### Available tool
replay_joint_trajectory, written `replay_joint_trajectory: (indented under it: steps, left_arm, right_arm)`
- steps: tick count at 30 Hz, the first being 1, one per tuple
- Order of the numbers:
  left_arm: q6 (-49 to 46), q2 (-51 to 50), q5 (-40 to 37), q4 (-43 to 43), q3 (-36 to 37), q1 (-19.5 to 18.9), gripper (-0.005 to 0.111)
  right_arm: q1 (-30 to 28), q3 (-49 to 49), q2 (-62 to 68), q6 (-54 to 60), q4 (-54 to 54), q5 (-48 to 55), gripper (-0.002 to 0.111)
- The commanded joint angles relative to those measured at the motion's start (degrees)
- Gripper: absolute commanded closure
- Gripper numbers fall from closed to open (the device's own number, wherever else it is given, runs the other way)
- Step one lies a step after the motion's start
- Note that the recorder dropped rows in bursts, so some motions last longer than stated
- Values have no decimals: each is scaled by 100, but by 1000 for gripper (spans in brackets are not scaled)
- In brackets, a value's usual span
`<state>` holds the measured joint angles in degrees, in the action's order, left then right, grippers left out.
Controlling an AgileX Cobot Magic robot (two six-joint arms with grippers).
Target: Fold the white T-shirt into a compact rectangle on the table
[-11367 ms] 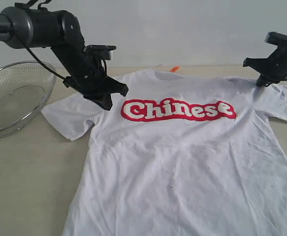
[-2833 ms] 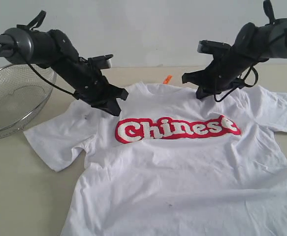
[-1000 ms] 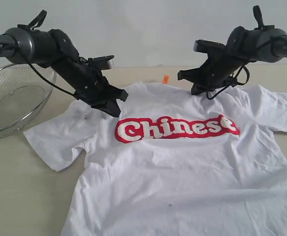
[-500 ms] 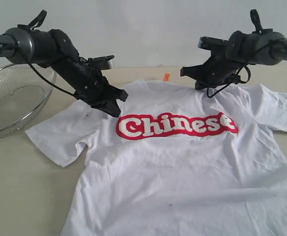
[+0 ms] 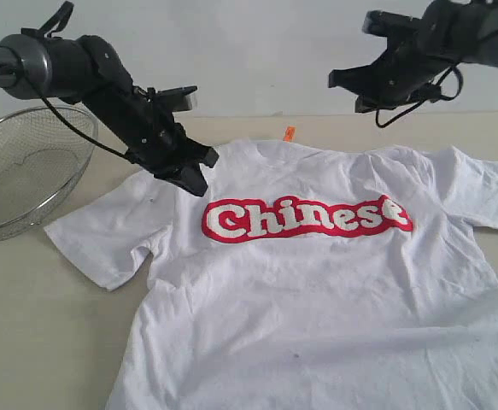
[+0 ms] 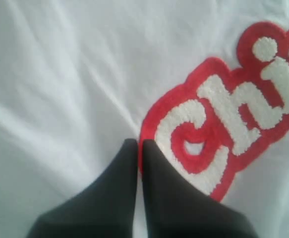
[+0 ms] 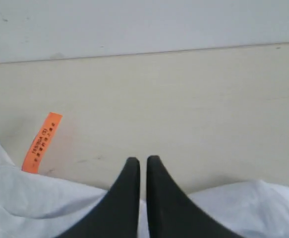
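A white short-sleeved cotton T-shirt (image 5: 317, 290) lay spread front-up on the broad pale beige tabletop (image 5: 43, 325). Its collar pointed toward the far edge and its hem ran out of the exterior view at the near edge. Red-bordered white lettering (image 5: 304, 217) crossed the chest, and a small orange neck tag (image 5: 289, 133) stuck out from the collar onto the bare tabletop. The sleeve on the left arm's side lay flat and slightly rumpled, pointing toward the left edge.

The black left gripper (image 6: 138, 144) had its two fingers pressed together with only a thin slit between them and no cloth visible in it. Its tips hung low over the shirt just beside the first letter of the lettering; whether they touched the fabric could not be told.

The black right gripper (image 7: 142, 161) was also closed and held nothing. It was raised well above the tabletop near the far edge, to the right of the collar, with bare tabletop and the orange tag in its wrist view.

A round silver wire-mesh basket (image 5: 26, 171) sat by the left edge toward the far corner — apart from the shirt's sleeve.
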<state>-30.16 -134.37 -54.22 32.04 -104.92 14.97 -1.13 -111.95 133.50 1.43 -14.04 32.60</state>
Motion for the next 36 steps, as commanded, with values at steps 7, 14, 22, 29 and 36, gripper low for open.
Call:
replay_joint_trajectory:
  steps: [7, 14, 22, 29, 36]
  left_arm:
    - [-27, 98, -266, -15, -46, -39, 102]
    - [-27, 98, -2, -15, -46, -39, 102]
    - [-27, -221, 137, 8, -46, -39, 102]
    - [-76, -563, 351, 8, -46, -39, 102]
    - [-76, -935, 271, 25, -520, -39, 102]
  right_arm:
    - [-715, 250, -80, 336, 559, 1100, 108]
    - [-631, 527, 67, 480, 306, 791, 108]
    - [-616, 527, 474, 493, 196, 579, 108]
    - [-616, 527, 516, 493, 196, 149, 108]
    - [-616, 223, 800, 493, 196, 152, 108]
